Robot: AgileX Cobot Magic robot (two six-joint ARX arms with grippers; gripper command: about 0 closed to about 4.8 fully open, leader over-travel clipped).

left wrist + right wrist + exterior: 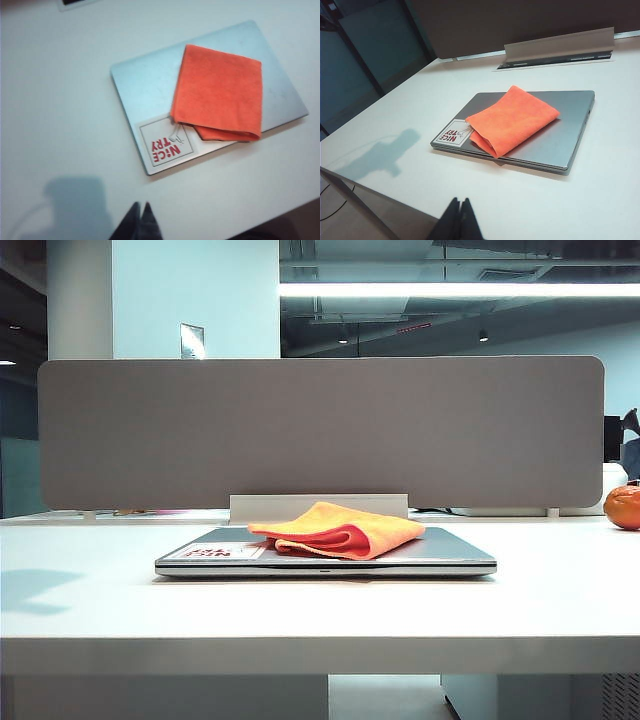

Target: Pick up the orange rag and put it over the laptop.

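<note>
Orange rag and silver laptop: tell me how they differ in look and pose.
The soft bright-orange folded rag is floppy and creased; the thin silver-grey laptop is rigid, flat and closed. The rag is much narrower and covers only the middle of the lid, while the laptop spreads wide beyond it. The rag is plain; the laptop bears a white-and-red sticker at one corner. Both lie still, untouched by either gripper.

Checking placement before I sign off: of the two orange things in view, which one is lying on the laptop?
The orange rag, a flat folded cloth on the laptop lid. The round orange object sits apart on the table's far right.
</note>
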